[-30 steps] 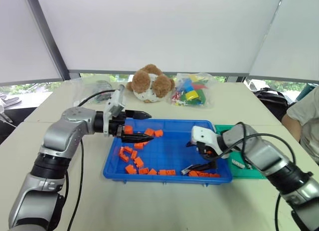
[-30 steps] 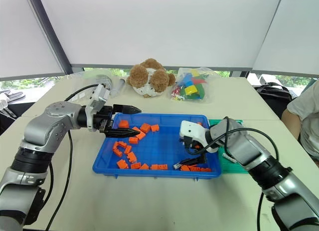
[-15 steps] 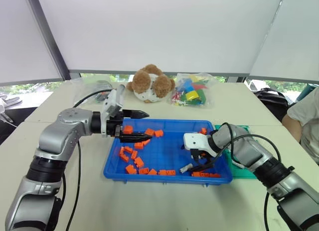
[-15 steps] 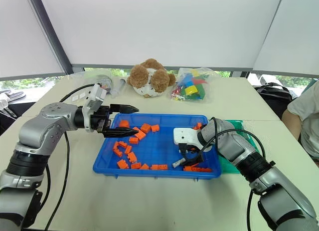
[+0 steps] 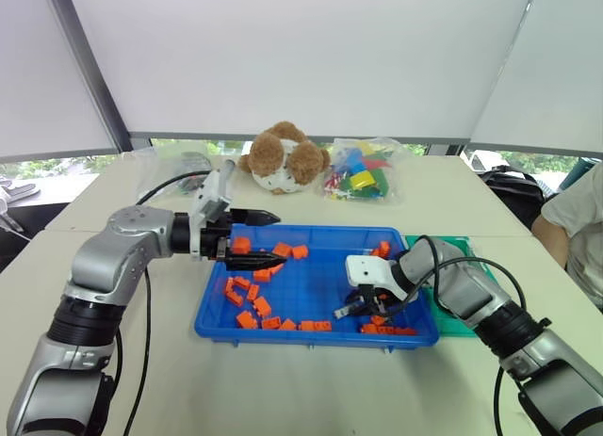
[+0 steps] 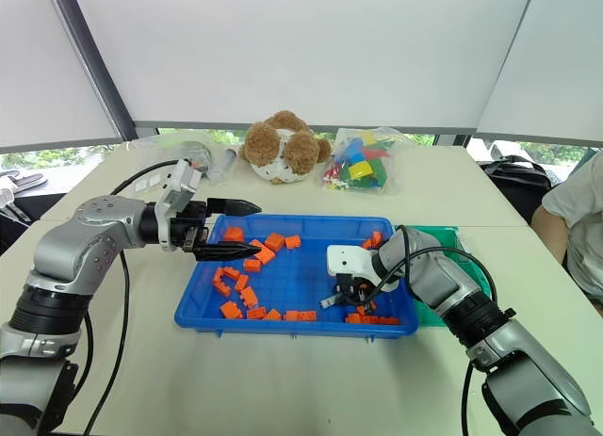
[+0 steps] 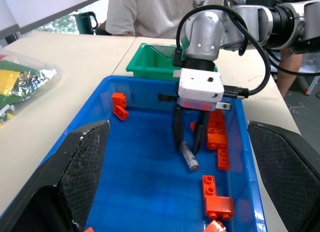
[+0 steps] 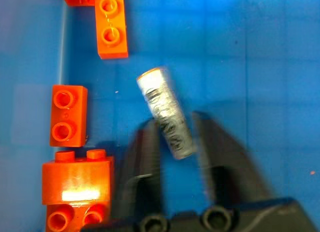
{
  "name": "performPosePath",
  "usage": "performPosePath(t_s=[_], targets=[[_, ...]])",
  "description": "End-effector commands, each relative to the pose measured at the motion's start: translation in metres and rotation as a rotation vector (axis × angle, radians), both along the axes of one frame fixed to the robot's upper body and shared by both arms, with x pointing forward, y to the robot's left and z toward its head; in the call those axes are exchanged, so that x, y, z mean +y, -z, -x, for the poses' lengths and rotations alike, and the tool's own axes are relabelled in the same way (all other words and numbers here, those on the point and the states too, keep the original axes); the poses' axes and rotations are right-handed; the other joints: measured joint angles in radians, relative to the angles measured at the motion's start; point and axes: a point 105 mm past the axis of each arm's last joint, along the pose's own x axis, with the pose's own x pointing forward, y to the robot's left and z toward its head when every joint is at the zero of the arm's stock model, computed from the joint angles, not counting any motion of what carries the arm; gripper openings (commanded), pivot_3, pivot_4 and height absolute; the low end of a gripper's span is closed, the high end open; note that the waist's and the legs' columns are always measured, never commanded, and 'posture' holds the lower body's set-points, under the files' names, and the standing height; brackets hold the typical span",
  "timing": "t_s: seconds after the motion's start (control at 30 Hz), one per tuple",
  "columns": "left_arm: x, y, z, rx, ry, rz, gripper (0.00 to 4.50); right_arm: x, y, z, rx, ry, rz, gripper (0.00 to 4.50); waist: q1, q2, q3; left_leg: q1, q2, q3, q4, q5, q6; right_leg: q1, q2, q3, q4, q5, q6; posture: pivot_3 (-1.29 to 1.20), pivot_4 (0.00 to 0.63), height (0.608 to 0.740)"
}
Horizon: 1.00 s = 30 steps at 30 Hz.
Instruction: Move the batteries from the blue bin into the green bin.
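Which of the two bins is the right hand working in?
The large shallow blue plastic bin: the right hand closes on a silver-grey battery there, beside the smaller green bin.

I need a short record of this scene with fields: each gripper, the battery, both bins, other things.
right gripper: closing on battery, low in the blue bin
battery: lying between the right gripper's fingers
left gripper: open, over the blue bin's far left part
blue bin: holds scattered orange blocks
green bin: beside the blue bin
behind: plush bear, bag of blocks
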Motion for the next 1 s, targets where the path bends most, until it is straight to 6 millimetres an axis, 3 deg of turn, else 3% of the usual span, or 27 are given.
performPosePath(t_s=[0.03, 0.1, 0.23, 0.33, 0.4, 0.5, 0.57, 0.77, 0.87, 1.0], targets=[[-0.001, -0.013, 0.004, -0.059, 0.011, 0.003, 4.5, 0.005, -0.004, 0.001, -0.024, -0.01, -0.01, 0.01, 0.0, 0.0, 0.0, 0.0, 0.0, 0.0, 0.0, 0.0, 0.0, 0.0, 0.0, 0.0, 0.0, 0.0, 0.0, 0.0, 0.15, 0.733], [-0.001, -0.013, 0.004, -0.057, 0.014, 0.002, 4.5, 0.007, -0.017, -0.002, -0.072, 0.011, -0.042, 0.01, 0.0, 0.0, 0.0, 0.0, 0.0, 0.0, 0.0, 0.0, 0.0, 0.0, 0.0, 0.0, 0.0, 0.0, 0.0, 0.0, 0.15, 0.733], [-0.002, -0.012, 0.005, -0.055, 0.019, 0.004, 4.5, -0.004, -0.073, -0.006, -0.22, 0.13, -0.173, 0.01, 0.002, 0.0, 0.0, 0.0, 0.0, 0.0, 0.0, 0.0, 0.0, 0.0, 0.0, 0.0, 0.0, 0.0, 0.0, 0.0, 0.15, 0.733], [-0.003, -0.011, 0.005, -0.053, 0.022, 0.006, 4.5, -0.049, -0.114, -0.008, -0.36, 0.332, -0.201, 0.01, 0.012, 0.0, 0.0, -0.001, 0.0, 0.0, 0.0, 0.0, 0.0, 0.0, -0.001, 0.0, 0.0, 0.0, 0.0, 0.0, 0.15, 0.733], [-0.003, -0.011, 0.004, -0.051, 0.026, 0.008, 4.5, -0.084, -0.127, -0.005, -0.422, 0.471, -0.179, 0.01, 0.022, 0.0, 0.0, -0.001, -0.001, 0.001, 0.0, -0.001, 0.002, 0.0, -0.001, 0.0, -0.001, 0.0, 0.0, 0.0, 0.15, 0.733], [-0.004, -0.01, 0.003, -0.049, 0.032, 0.011, 4.5, -0.125, -0.128, 0.006, -0.45, 0.622, -0.127, 0.01, 0.026, 0.0, 0.0, 0.0, -0.001, 0.001, 0.0, -0.001, 0.002, 0.001, -0.001, 0.0, -0.001, 0.0, 0.0, 0.0, 0.15, 0.733], [-0.005, -0.01, 0.002, -0.05, 0.037, 0.017, 4.5, -0.141, -0.123, 0.015, -0.432, 0.684, -0.112, 0.01, 0.023, 0.0, 0.0, 0.0, -0.001, 0.001, 0.0, -0.001, 0.002, 0.001, -0.001, 0.0, -0.001, 0.0, 0.0, 0.0, 0.15, 0.733], [-0.005, -0.011, -0.002, -0.049, 0.045, 0.021, 4.5, -0.161, -0.094, 0.028, -0.359, 0.779, -0.091, 0.01, 0.001, 0.0, 0.0, 0.001, -0.001, 0.0, 0.0, -0.001, 0.002, 0.001, 0.0, 0.001, 0.0, 0.0, 0.0, 0.0, 0.15, 0.733], [-0.005, -0.011, -0.003, -0.049, 0.049, 0.02, 4.5, -0.168, -0.089, 0.028, -0.349, 0.816, -0.095, 1.41, -0.001, 0.0, 0.0, 0.001, -0.001, 0.0, 0.0, -0.001, 0.002, 0.001, 0.0, 0.001, 0.0, 0.0, 0.0, 0.0, 0.15, 0.733], [-0.004, -0.011, -0.004, -0.05, 0.052, 0.016, 4.5, -0.16, -0.101, 0.03, -0.342, 0.801, -0.166, 3.47, 0.002, 0.0, 0.0, 0.0, -0.001, 0.0, 0.0, -0.001, 0.002, 0.001, 0.0, 0.001, 0.0, 0.0, 0.0, 0.0, 0.15, 0.733]])
